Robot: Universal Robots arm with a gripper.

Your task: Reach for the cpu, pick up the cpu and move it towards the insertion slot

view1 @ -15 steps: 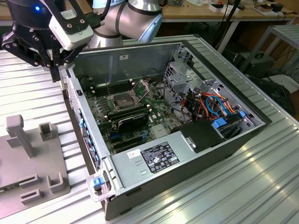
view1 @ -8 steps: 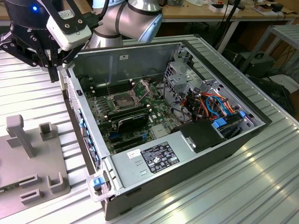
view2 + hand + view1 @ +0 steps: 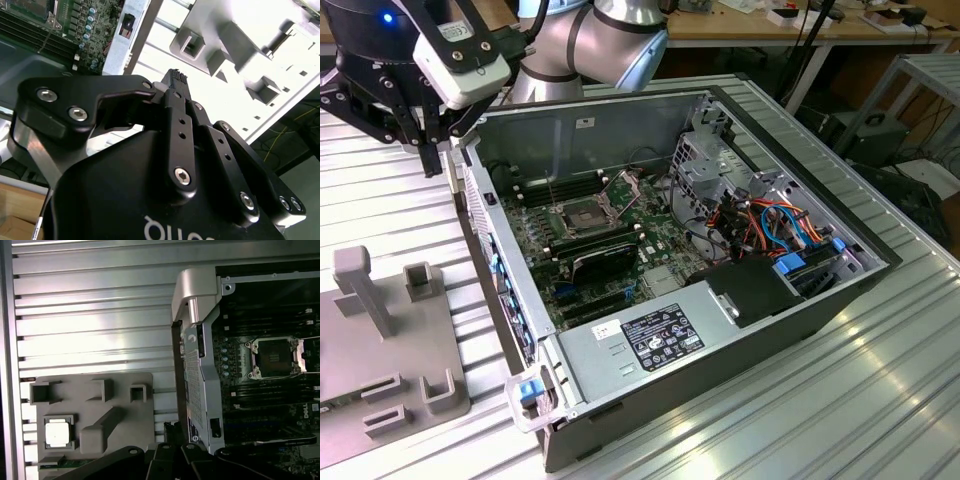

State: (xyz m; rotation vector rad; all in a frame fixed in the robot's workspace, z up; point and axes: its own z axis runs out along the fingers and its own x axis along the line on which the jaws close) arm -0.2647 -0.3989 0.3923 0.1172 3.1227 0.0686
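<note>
The cpu point(image 3: 57, 434), a small pale square plate, lies flat in a pocket of the grey fixture plate point(image 3: 125, 405) on the table beside the computer case. The insertion slot point(image 3: 582, 215) is the square socket with a metal frame and dark centre on the motherboard inside the open case, also seen as the socket point(image 3: 274, 357) in the first wrist view. My gripper point(image 3: 428, 160) hangs above the ribbed table just outside the case's side wall, apart from the cpu. Its fingers point(image 3: 174, 77) are drawn together to one tip, shut on nothing.
The open case point(image 3: 800, 330) takes up the middle of the table, with a power supply point(image 3: 650, 335), cables and a drive cage inside. The fixture plate point(image 3: 380, 340) carries an upright post point(image 3: 360, 285) and raised pockets. The case's side wall point(image 3: 197, 390) stands between fixture and motherboard.
</note>
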